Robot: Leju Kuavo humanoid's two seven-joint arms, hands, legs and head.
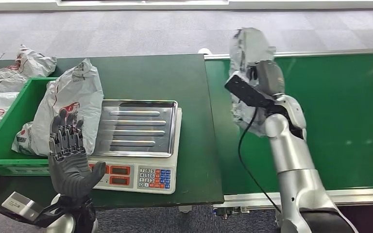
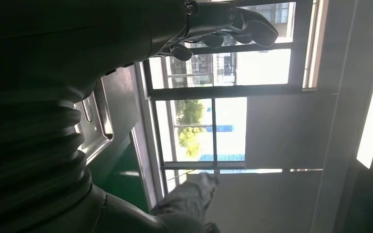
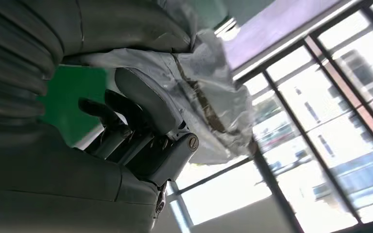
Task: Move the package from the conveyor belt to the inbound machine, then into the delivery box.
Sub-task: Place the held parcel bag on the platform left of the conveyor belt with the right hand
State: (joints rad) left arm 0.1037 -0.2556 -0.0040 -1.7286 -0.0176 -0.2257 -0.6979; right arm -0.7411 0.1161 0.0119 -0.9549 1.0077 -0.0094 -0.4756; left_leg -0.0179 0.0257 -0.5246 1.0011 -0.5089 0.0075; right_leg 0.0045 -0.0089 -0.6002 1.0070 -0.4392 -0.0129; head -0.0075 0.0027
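Observation:
My right hand (image 1: 264, 80) holds a silvery-white plastic package (image 1: 245, 53) lifted above the left end of the green conveyor belt (image 1: 345, 111). In the right wrist view the thumb and dark fingers (image 3: 126, 121) press into the crinkled package (image 3: 213, 97). The scale with a steel tray (image 1: 138, 128) and keypad stands on the dark green table, left of the package. My left hand (image 1: 68, 155) is raised at the scale's front left corner, fingers straight and apart, holding nothing. The left hand's fingers (image 2: 233, 26) show against windows in the left wrist view.
A green bin (image 1: 9, 121) at the left holds white and red packages, one large bag (image 1: 73, 104) leaning over its right wall. More bags (image 1: 17, 68) lie behind it. A black cable (image 1: 245, 150) hangs from my right wrist.

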